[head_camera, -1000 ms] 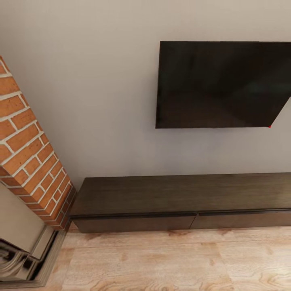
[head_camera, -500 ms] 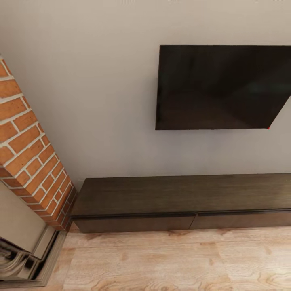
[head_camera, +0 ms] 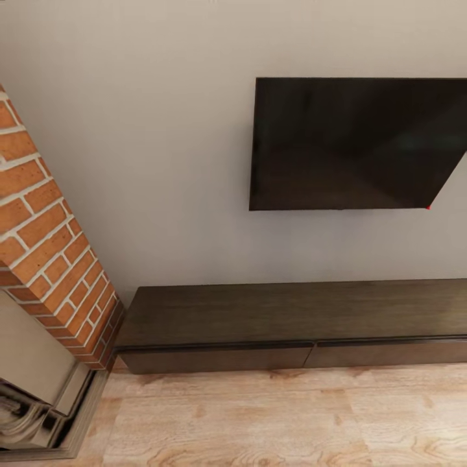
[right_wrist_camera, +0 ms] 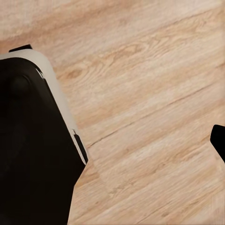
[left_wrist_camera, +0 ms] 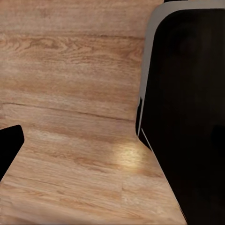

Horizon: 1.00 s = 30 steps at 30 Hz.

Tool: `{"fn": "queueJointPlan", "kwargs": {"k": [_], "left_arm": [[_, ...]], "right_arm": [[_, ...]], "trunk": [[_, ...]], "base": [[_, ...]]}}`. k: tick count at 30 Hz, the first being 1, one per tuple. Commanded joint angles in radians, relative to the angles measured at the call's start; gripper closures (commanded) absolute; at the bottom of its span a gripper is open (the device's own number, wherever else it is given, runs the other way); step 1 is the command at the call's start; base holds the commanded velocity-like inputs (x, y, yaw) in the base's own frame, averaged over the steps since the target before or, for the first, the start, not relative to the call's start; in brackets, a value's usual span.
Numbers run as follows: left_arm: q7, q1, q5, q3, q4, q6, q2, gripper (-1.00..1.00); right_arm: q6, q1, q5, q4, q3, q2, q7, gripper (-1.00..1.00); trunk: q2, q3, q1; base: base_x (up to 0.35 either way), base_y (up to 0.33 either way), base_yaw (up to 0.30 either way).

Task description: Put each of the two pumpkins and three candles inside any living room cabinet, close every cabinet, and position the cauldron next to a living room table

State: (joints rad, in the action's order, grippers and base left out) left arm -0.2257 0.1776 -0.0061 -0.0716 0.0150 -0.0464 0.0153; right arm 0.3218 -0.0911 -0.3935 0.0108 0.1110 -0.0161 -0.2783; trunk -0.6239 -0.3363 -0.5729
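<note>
A: Head view, left to right. Far left, brick chimney breast (head_camera: pixel 45 253), red-orange with pale mortar, slanting down to a fireplace opening (head_camera: pixel 32 402) with a grey surround at the near left corner. Plain pale wall (head_camera: pixel 149 162) next.

B: And the cabinet?

A: The cabinet (head_camera: pixel 292 311) runs along the far wall from just beside the brick to the right edge of the view. Dark brown wood-grain top, bare. Two flat fronts visible, both shut, seam between them right of centre. Above it, a black TV screen (head_camera: pixel 357 143) mounted on the wall, cut off at the right edge.

B: Floor?

A: Light wood floor (head_camera: pixel 259 415) in front, near side.

B: What do the wrist views add?

A: Floor close up, which the head view sees only from afar. Left wrist: planks (left_wrist_camera: pixel 70 93) beside a large black body part with a pale edge (left_wrist_camera: pixel 187 112), and a dark tip at one border. Right wrist: the same, planks (right_wrist_camera: pixel 150 103) and black bulk (right_wrist_camera: pixel 33 150). Jaws' state on either arm: cannot tell.
</note>
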Motion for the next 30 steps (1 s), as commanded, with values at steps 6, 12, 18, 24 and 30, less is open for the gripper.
{"fn": "queueJointPlan", "kwargs": {"k": [6,12,18,24,30], "left_arm": [[-0.001,0.000,-0.002,-0.007,0.002,-0.004,-0.004,-1.00],[0.000,-0.001,-0.003,-0.007,0.002,-0.003,-0.008,-1.00],[0.000,-0.001,-0.003,-0.008,0.001,-0.003,-0.010,-1.00],[0.000,-0.001,-0.003,-0.008,0.001,-0.003,-0.012,-1.00],[0.000,-0.001,-0.003,-0.008,0.001,-0.003,-0.012,-1.00]], "right_arm": [[0.008,0.001,-0.011,0.000,0.009,0.004,-0.002,-1.00],[0.008,0.001,-0.011,0.000,0.009,0.005,-0.002,-1.00],[0.008,0.001,-0.012,0.000,0.009,0.007,-0.002,-1.00],[0.008,0.001,-0.011,0.000,0.009,0.007,-0.002,-1.00],[0.027,0.001,-0.011,-0.001,0.009,0.007,-0.002,-1.00]], "trunk": [[-0.001,-0.001,0.000],[-0.001,-0.001,0.000],[-0.001,0.003,0.000],[-0.001,0.012,0.000],[0.006,0.024,0.004]], "base": [[0.000,0.000,0.000],[0.000,0.000,0.000],[0.000,0.000,0.000],[0.000,0.000,0.000],[0.000,0.000,0.000]]}}
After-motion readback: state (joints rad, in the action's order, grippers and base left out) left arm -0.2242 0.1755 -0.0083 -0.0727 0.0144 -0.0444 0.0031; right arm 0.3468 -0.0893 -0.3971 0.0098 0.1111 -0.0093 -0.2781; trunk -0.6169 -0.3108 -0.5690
